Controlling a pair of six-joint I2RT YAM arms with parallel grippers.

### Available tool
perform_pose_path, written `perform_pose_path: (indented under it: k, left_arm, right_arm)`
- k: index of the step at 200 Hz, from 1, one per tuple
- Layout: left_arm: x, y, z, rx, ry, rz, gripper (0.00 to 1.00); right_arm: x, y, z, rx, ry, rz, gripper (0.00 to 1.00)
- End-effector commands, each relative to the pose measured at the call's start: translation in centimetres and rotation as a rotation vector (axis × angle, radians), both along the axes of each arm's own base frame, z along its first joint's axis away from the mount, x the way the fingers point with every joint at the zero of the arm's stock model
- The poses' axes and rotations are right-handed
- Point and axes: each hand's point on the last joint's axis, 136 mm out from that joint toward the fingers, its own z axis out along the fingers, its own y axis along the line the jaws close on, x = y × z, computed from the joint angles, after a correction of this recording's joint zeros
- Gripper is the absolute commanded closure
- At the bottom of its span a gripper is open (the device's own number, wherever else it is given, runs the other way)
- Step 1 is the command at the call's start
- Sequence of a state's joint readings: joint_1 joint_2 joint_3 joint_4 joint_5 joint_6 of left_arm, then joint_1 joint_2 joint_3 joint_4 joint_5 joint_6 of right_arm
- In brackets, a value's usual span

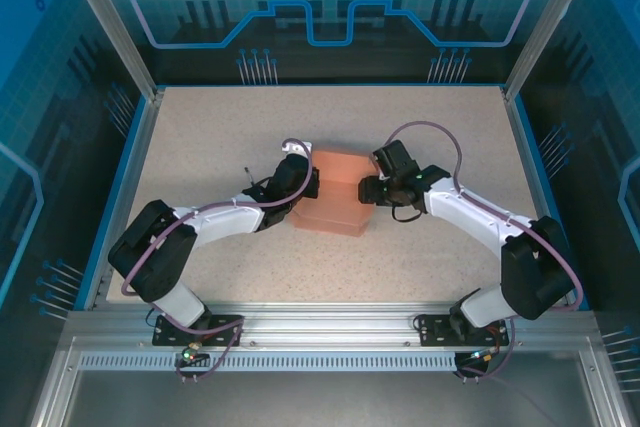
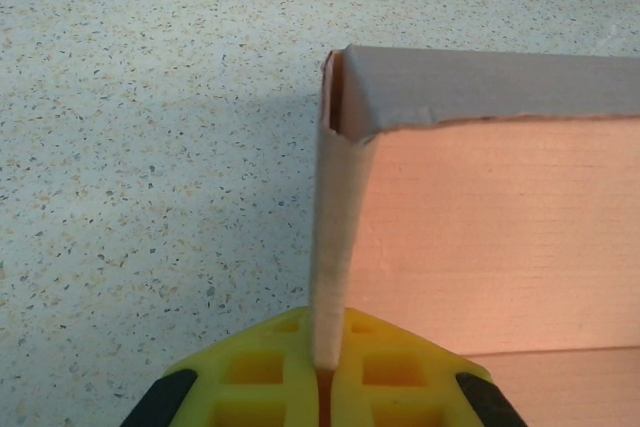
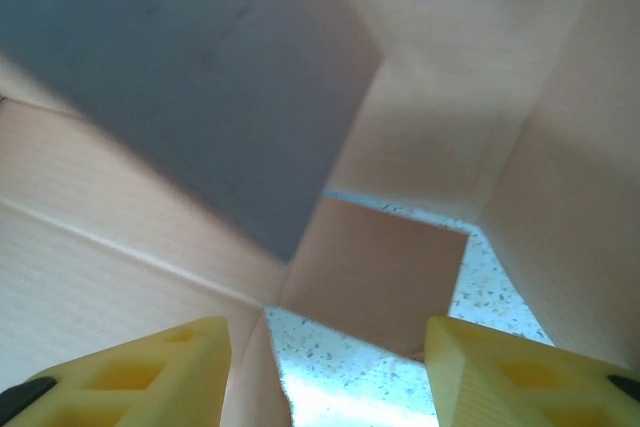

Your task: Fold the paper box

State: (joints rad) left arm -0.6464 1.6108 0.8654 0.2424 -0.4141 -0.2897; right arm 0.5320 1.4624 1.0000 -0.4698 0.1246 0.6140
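Observation:
The salmon-pink paper box (image 1: 335,192) stands partly raised in the middle of the table, between the two arms. My left gripper (image 1: 303,185) is at its left side, shut on the box's upright left wall (image 2: 335,247), whose thin edge runs up from between the yellow fingers (image 2: 385,367). A folded grey-looking top flap (image 2: 480,87) bends right from that wall. My right gripper (image 1: 372,189) is at the box's right end, open, its yellow fingers (image 3: 150,367) spread wide while looking into the box's interior panels (image 3: 375,277). Nothing sits between the right fingers.
The speckled beige tabletop (image 1: 420,267) is bordered by a blue rim and metal frame posts (image 1: 105,17). An aluminium rail (image 1: 320,332) with the arm bases runs along the near edge. Cables loop over both arms.

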Motion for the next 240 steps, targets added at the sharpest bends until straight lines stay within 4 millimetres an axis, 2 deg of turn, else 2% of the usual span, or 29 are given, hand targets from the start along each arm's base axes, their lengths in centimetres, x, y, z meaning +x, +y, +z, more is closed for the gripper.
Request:
perform_pose_path:
  k: [1,38,81,147,240]
  left_arm:
    - [0.0,-0.6,1.9,-0.046,-0.037,-0.009,0.99]
    - [-0.1,-0.5,2.0,-0.043,-0.04,-0.006,0.99]
    - [-0.1,-0.6,1.9,-0.044,-0.039,-0.008,0.99]
    - [-0.1,-0.9,1.6,-0.05,-0.033,-0.017,0.99]
    - [-0.1,-1.0,1.5,-0.046,-0.028,-0.021,0.99]
  right_arm:
    - [0.5,-1.0,-0.1,-0.01,-0.01,-0.051,0.44]
    - [0.6,-1.4,-0.6,-0.014,-0.003,-0.06,0.44]
    - [1.0,0.9,-0.6,0.095,-0.003,-0.018,0.45]
    - [2.2,2.3,2.3,0.15,-0.101,0.03,0.5]
    - [1.9,5.9,1.8,0.17,-0.082,0.127,0.53]
